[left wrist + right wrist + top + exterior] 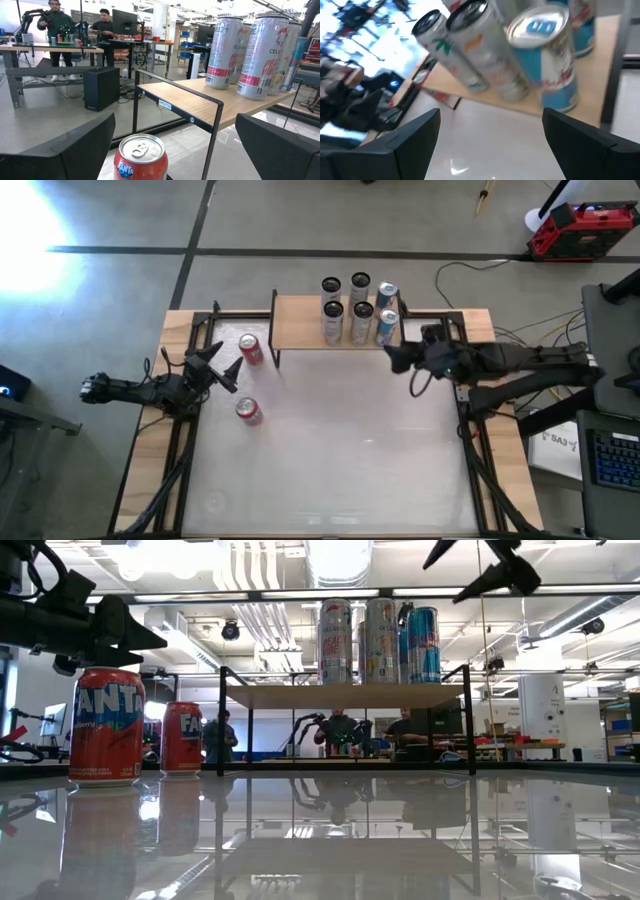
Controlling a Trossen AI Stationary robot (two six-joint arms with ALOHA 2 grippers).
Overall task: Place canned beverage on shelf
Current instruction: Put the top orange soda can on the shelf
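The shelf (318, 321) stands at the 12 o'clock edge of the table (330, 450), and six tall cans (357, 310) stand upright on the right half of its wooden top, two rows of three. Its left half is bare. Two red cans remain on the table at about 10 o'clock: the nearer red can (251, 349) stands just beside the shelf's left legs, and the second red can (249, 412) stands a little closer to the table's middle.

The right tool (394, 356) hangs just off the shelf's front right corner, close to the blue can (386, 328). Its fingers stand apart with nothing between them, so it holds nothing; in its wrist view the blue can (547, 55) and its neighbours lie ahead, clear of the fingers. That arm seems to be between placements.

The left tool (226, 367) is spread wide and empty, aimed at the nearer red can (139, 156), which sits between its fingers in the wrist view but does not appear to be touched yet.

The step in hand looks like the approach to the next pickup. The next move calls for the left tool to advance until its fingers flank the can's body, close, then lift it clear of the shelf's black frame and set it upright on the bare left half.
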